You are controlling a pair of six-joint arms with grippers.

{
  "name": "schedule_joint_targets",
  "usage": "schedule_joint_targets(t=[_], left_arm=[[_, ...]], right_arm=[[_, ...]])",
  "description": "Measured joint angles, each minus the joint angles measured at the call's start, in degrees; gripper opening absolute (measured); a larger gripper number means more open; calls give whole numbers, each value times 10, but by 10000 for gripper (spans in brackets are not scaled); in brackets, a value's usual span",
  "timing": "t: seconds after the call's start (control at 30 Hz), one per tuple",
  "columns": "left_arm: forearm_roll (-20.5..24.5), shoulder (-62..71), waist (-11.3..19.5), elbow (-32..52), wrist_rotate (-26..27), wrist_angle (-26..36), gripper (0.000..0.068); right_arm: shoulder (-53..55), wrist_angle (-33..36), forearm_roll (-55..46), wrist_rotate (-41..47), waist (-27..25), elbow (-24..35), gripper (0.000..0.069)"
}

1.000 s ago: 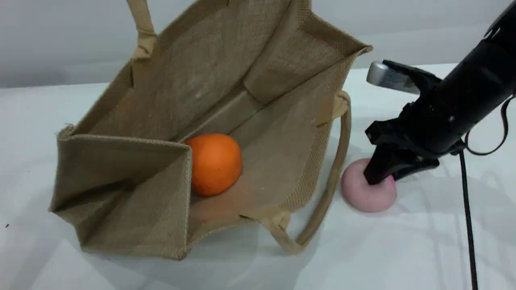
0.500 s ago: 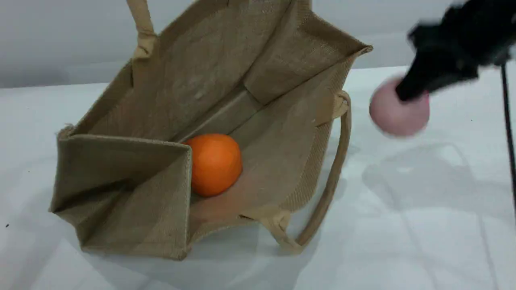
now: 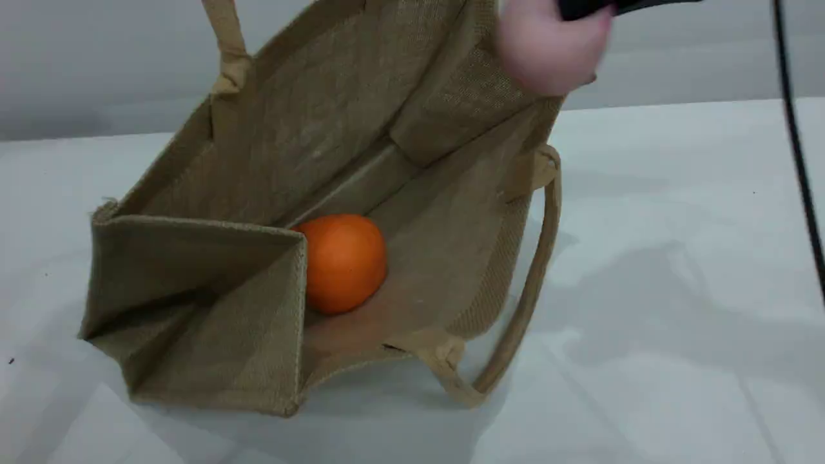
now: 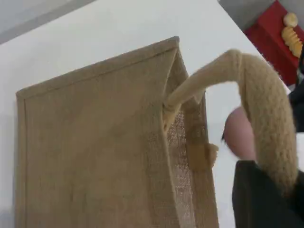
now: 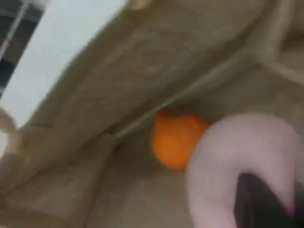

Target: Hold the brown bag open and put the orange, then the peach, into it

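Peach point(image 3: 548, 51), the pale-pink round ball, is held aloft at the scene's top edge over the far right corner of the tan woven jute bag point(image 3: 271, 161), clamped in the closed right gripper point(image 5: 259, 202). Only a black sliver of that arm is seen, blurred. Bright orange round fruit point(image 3: 345, 261) lies on the bag floor. Beige padded loop handle point(image 4: 266, 95) is pinched up by the closed left gripper point(image 4: 266, 202), mostly cut off.
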Motion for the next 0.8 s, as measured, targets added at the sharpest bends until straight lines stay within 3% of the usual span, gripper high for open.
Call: schedule_joint_targets(t=[0.43, 0.6, 0.8], left_arm=[[0, 0, 0, 0, 1, 0, 83], [0, 0, 0, 0, 0, 0, 83], [0, 0, 0, 0, 0, 0, 83]], right_arm=[[30, -134, 36, -7, 180, 0, 18], [79, -179, 59, -11, 206, 0, 18], [142, -186, 158, -93, 215, 0, 18]])
